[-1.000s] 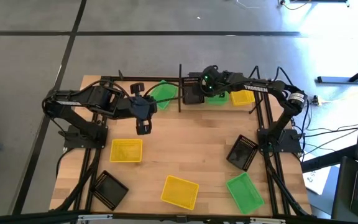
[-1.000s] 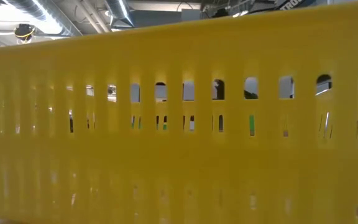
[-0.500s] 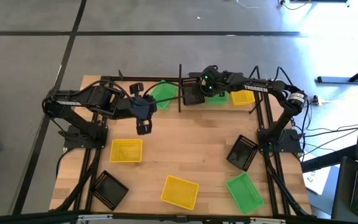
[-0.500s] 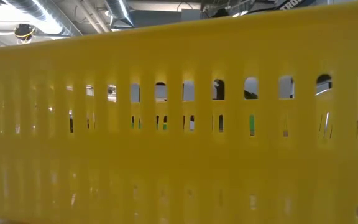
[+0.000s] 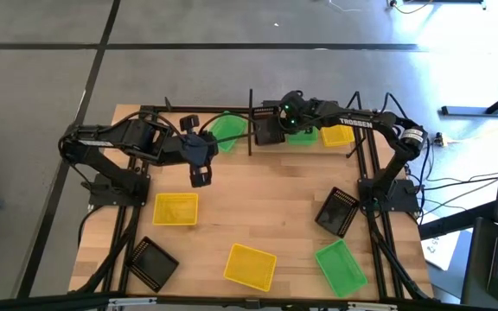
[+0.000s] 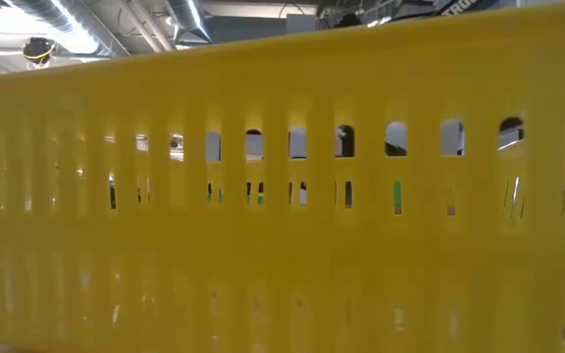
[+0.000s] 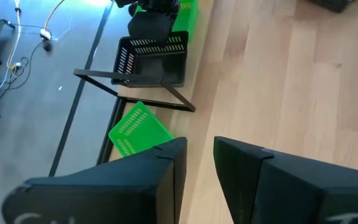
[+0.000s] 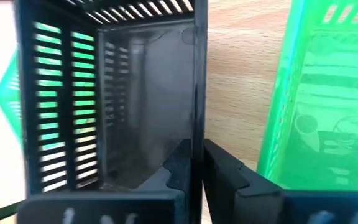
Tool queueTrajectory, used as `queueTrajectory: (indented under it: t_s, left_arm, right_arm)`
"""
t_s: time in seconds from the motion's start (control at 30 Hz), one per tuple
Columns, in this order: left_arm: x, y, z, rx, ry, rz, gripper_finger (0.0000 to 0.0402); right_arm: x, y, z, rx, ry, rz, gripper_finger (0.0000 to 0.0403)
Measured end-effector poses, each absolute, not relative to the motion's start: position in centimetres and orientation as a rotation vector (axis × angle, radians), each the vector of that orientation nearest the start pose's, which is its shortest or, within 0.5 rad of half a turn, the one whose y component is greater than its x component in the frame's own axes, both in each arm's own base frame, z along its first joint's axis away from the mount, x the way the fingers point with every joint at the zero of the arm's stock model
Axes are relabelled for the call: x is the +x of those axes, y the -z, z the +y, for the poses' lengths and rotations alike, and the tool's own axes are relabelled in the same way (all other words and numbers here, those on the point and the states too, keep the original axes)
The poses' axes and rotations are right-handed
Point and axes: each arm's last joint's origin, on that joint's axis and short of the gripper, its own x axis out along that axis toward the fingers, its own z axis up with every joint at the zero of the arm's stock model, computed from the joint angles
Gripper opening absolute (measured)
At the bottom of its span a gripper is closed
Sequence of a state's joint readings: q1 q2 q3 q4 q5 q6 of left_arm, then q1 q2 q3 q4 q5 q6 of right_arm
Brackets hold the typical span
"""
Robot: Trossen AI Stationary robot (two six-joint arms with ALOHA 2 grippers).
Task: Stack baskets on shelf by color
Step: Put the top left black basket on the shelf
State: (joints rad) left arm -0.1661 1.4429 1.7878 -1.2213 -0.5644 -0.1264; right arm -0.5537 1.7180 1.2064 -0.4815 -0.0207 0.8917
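The right gripper clamped the wall of a black basket on the far shelf, presumably seating it beside the green basket. The left gripper hung empty, fingers slightly apart. A yellow basket blocked the low view; only the right wrist view showed the pinch.
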Motion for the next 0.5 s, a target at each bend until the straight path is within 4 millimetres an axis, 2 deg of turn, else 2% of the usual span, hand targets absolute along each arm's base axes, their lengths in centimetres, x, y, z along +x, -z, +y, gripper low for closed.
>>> queueTrajectory:
  t_s: [0.2, 0.5]
  left_arm:
    - [25.46, -43.38, -2.70, 0.195, -0.423, 0.796, 0.0074]
    - [25.47, -43.38, -2.70, 0.195, -0.423, 0.796, 0.0073]
  right_arm:
    - [30.19, -21.62, -18.60, 1.076, 0.898, 0.695, 0.0005]
    - [30.19, -21.62, -18.60, 1.079, 0.900, 0.693, 0.0053]
